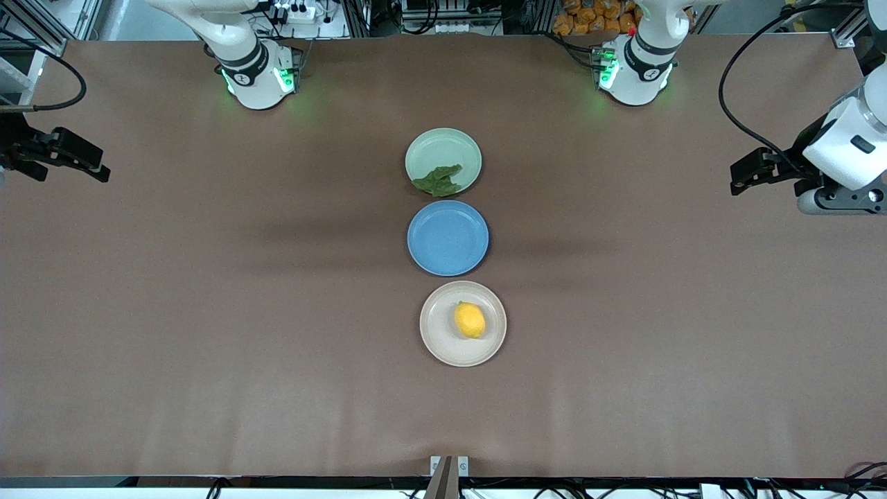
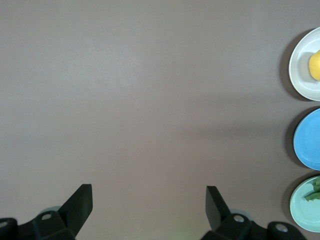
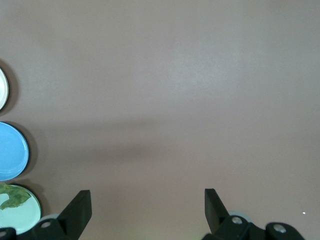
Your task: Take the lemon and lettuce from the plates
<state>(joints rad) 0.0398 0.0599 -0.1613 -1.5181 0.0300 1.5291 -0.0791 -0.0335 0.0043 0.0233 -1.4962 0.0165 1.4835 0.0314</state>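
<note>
My left claw (image 1: 745,181) hangs over the bare table (image 1: 208,291) at the left arm's end, fingers spread wide and holding nothing. My right claw (image 1: 86,163) hangs over the right arm's end, spread wide too and empty. Both are well apart from the food.

The lemon (image 1: 470,320) sits on the cream plate (image 1: 438,339), the plate nearest the front camera. The lettuce (image 1: 437,181) lies on the mint plate (image 1: 443,149), the farthest one, right at its rim. A blue plate (image 1: 448,238) sits between them.

I think the lemon could roll away if I pinch it off-centre, because it is round and smooth. The lettuce is flat and thin, so my fingers might slide over it, or bump the rim and push the plate. If both claws reach in together, my arms could knock each other
</note>
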